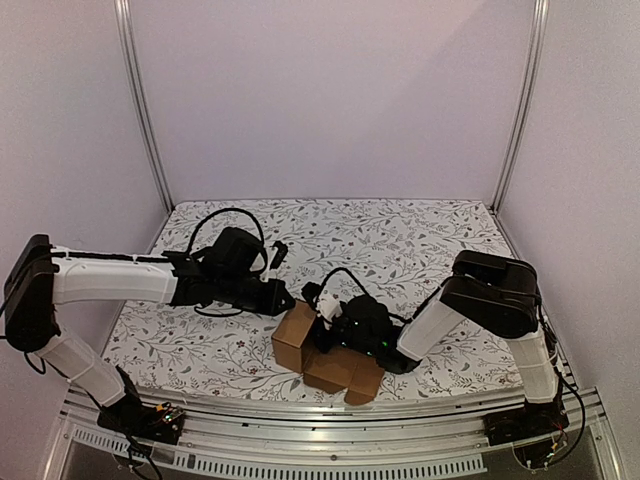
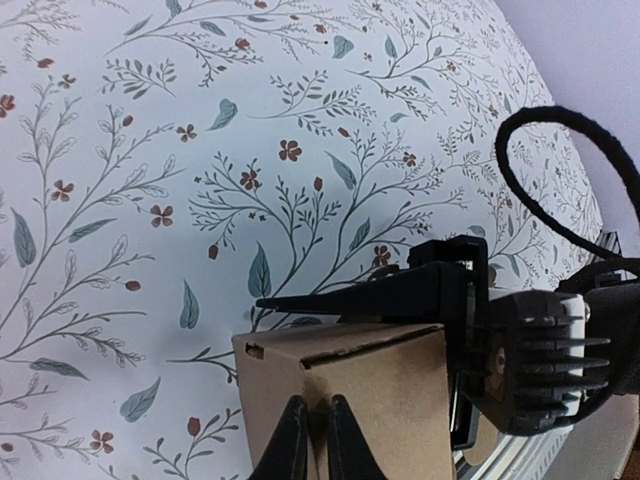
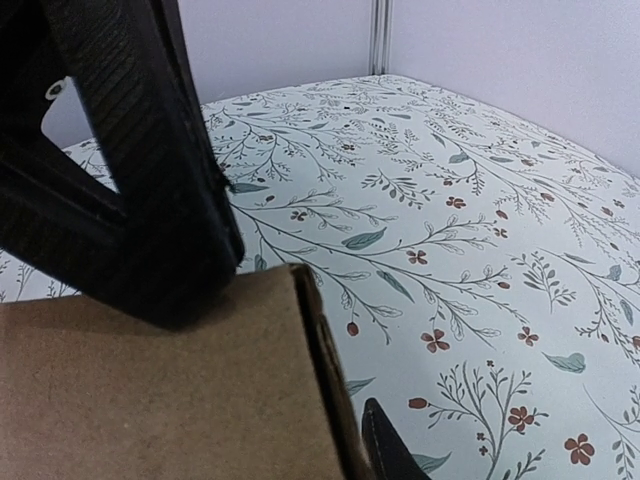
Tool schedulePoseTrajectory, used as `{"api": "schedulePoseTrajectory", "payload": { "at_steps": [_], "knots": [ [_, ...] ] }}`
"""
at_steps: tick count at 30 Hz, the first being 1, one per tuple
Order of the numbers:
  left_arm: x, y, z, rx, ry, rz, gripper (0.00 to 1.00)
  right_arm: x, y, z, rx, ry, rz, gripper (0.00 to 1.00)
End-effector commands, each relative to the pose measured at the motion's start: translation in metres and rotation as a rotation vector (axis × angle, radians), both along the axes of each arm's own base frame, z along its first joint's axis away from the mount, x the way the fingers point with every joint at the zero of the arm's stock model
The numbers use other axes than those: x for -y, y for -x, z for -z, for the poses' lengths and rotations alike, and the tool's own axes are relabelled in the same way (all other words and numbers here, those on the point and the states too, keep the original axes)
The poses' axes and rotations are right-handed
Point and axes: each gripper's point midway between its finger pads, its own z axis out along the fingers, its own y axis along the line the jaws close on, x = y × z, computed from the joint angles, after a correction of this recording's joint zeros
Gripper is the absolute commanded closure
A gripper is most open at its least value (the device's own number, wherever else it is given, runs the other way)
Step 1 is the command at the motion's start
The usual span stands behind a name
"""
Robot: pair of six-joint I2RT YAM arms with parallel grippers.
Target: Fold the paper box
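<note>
top external view: the paper box [image 1: 296, 336] is seen close to the near edge of the bench [image 1: 420, 235], about midway between its left and right corners. part of it is already raised into a small cube-like shape, while lower flaps [image 1: 352, 378] are spread out toward the near edge. the folding is therefore judged partly done, with those flaps not yet turned in and the box not yet closed. the left claw [image 1: 284, 298] is held at the box's far left corner. in the left wrist view its fingers [image 2: 290, 445] are drawn nearly together against the cardboard, but whether a wall is pinched cannot be told. the right claw [image 1: 330, 322] is set on the box's right side and appears clamped over a cardboard wall, one finger on each side.
</note>
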Motion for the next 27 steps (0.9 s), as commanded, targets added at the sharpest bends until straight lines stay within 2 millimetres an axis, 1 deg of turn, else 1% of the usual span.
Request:
{"api": "schedulePoseTrajectory", "payload": {
  "at_steps": [1, 4, 16, 18, 21, 23, 25, 27],
  "knots": [
    [0.004, 0.01, 0.012, -0.057, -0.021, 0.034, 0.91, -0.005, -0.003, -0.008, 0.019, -0.03, 0.008, 0.81],
    [0.005, 0.01, 0.013, -0.059, -0.021, 0.04, 0.91, -0.008, -0.003, -0.01, 0.021, -0.031, -0.001, 1.0],
    [0.0, 0.01, 0.013, -0.052, -0.046, 0.032, 0.91, -0.006, -0.005, -0.007, 0.018, -0.022, 0.013, 1.0],
    [-0.003, 0.008, 0.012, -0.042, -0.06, 0.023, 0.89, -0.005, -0.004, -0.006, 0.013, -0.019, 0.015, 1.0],
    [-0.008, 0.006, 0.004, -0.018, -0.071, 0.01, 0.83, -0.002, -0.004, -0.005, 0.014, -0.01, 0.018, 0.95],
    [-0.011, 0.004, -0.004, 0.002, -0.072, 0.002, 0.75, 0.001, -0.003, -0.004, 0.016, -0.002, 0.021, 0.86],
    [-0.013, 0.002, -0.014, 0.023, -0.071, -0.004, 0.71, 0.004, -0.003, -0.003, 0.02, 0.006, 0.024, 0.81],
    [-0.016, 0.001, -0.025, 0.043, -0.067, -0.012, 0.67, 0.008, -0.001, -0.003, 0.022, 0.013, 0.031, 0.73]
  ]
}}
